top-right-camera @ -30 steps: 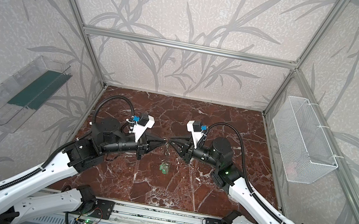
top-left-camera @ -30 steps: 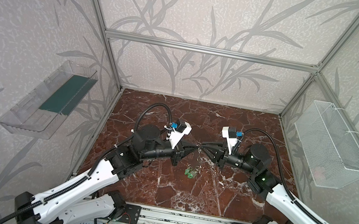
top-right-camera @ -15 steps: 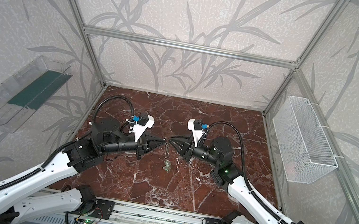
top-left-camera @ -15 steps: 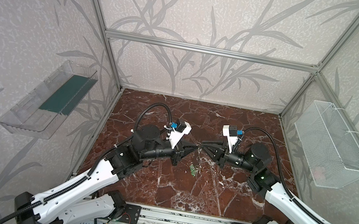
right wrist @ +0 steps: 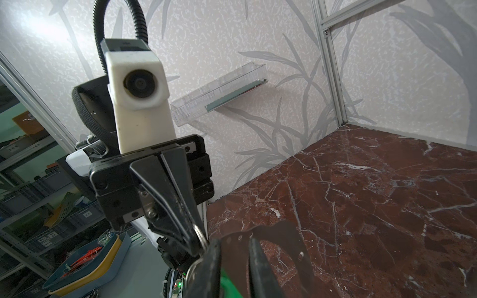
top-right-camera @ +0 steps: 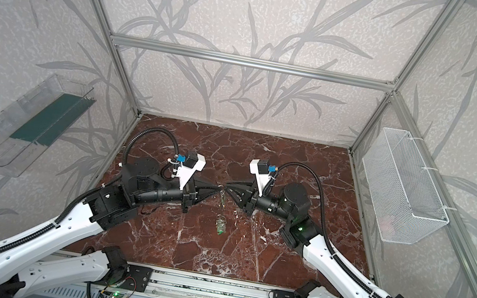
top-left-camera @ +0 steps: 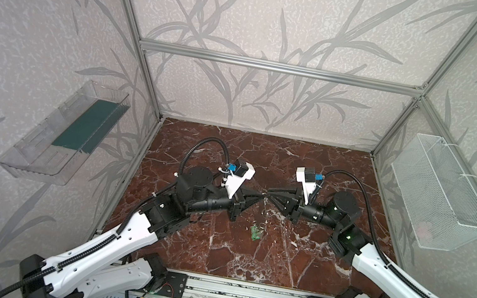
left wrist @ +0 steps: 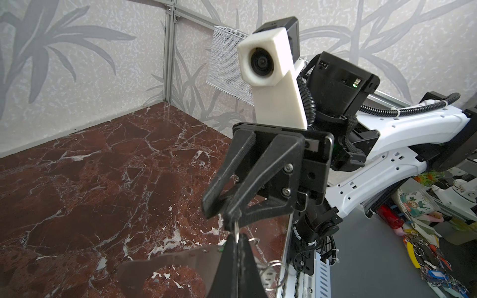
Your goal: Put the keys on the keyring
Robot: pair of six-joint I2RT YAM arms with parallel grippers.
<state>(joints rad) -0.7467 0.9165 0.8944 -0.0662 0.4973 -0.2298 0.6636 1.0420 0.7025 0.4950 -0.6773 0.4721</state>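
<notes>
My two grippers meet tip to tip in mid-air over the marble floor. The left gripper [left wrist: 235, 233] [top-left-camera: 262, 196] is shut on a thin metal ring [right wrist: 198, 233]. Just under its tip hangs the keyring [left wrist: 167, 263] [right wrist: 304, 247], a grey oval plate seen edge-on in a top view [top-right-camera: 222, 201]. The right gripper [right wrist: 232, 241] [top-right-camera: 227, 187] has its jaws a little apart at the plate's upper corner; what its pads touch is hidden. A green tag [right wrist: 229, 283] shows between its fingers. The keys [top-left-camera: 255, 233] [top-right-camera: 220, 227] show green lower down; hanging or lying, I cannot tell.
A white wire basket [top-left-camera: 440, 198] hangs on the right wall and a clear plastic shelf [top-left-camera: 67, 133] on the left wall. An aluminium rail [top-left-camera: 237, 295] with both arm bases runs along the front edge. Bare marble floor [top-left-camera: 261, 160] lies behind the grippers.
Both grippers stay tip to tip in the same place. The green key under them has shifted slightly back and forth.
</notes>
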